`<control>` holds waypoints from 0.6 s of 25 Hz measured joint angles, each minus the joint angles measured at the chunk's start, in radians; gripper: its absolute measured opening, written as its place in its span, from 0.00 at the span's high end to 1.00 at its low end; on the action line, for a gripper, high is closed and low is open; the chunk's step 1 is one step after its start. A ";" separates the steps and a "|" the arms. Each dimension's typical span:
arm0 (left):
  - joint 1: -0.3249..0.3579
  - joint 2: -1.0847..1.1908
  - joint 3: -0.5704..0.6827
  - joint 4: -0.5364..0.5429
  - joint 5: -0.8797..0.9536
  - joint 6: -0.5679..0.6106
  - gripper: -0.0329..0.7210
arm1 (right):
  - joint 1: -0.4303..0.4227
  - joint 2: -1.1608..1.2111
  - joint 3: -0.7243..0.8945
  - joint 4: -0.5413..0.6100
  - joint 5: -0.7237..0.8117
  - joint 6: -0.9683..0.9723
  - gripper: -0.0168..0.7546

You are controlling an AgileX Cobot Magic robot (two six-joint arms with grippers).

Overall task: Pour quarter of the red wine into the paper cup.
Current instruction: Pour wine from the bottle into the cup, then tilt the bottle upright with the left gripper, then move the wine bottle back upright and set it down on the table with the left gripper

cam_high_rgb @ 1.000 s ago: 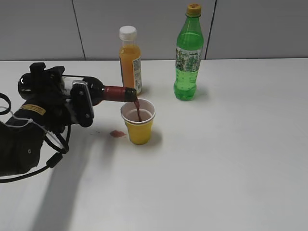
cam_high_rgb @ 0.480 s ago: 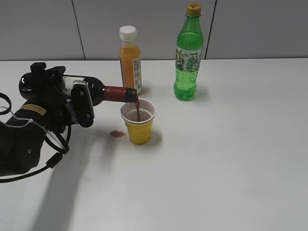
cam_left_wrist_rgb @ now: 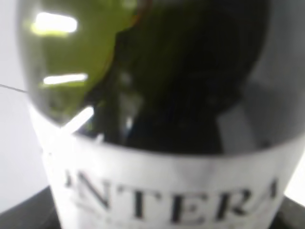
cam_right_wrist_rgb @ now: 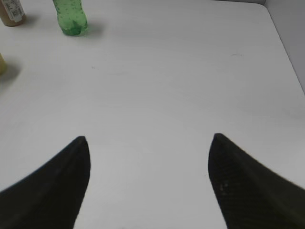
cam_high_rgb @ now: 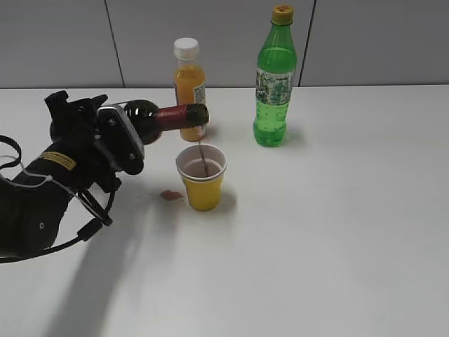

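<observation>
My left gripper [cam_high_rgb: 119, 144] is shut on the dark red wine bottle [cam_high_rgb: 168, 116] and holds it about level, its mouth above the yellow paper cup [cam_high_rgb: 202, 178]. A thin red thread of wine still falls from the mouth into the cup, which holds red wine. The left wrist view is filled by the bottle's dark glass and white label [cam_left_wrist_rgb: 167, 186]. My right gripper [cam_right_wrist_rgb: 149, 143] is open and empty over bare table; the right arm does not show in the exterior view.
An orange juice bottle [cam_high_rgb: 189, 86] stands just behind the wine bottle's neck. A green soda bottle [cam_high_rgb: 275, 83] stands to the right of it and shows in the right wrist view [cam_right_wrist_rgb: 69, 18]. A small red wine spill [cam_high_rgb: 170, 195] lies left of the cup.
The left gripper has lifted and levelled the wine bottle; its mouth rose from the cup rim and moved slightly right. The stream thinned to a thread.
</observation>
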 joint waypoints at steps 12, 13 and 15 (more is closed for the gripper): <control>0.005 0.000 0.000 0.016 0.000 -0.691 0.25 | 0.000 0.000 0.000 0.000 0.000 0.000 0.22; 0.014 0.000 0.000 0.017 0.000 -0.750 0.25 | 0.000 0.000 0.000 0.000 0.000 0.000 0.22; 0.043 0.000 0.000 0.028 0.000 -0.901 0.25 | 0.000 0.000 0.000 0.000 0.000 0.000 0.22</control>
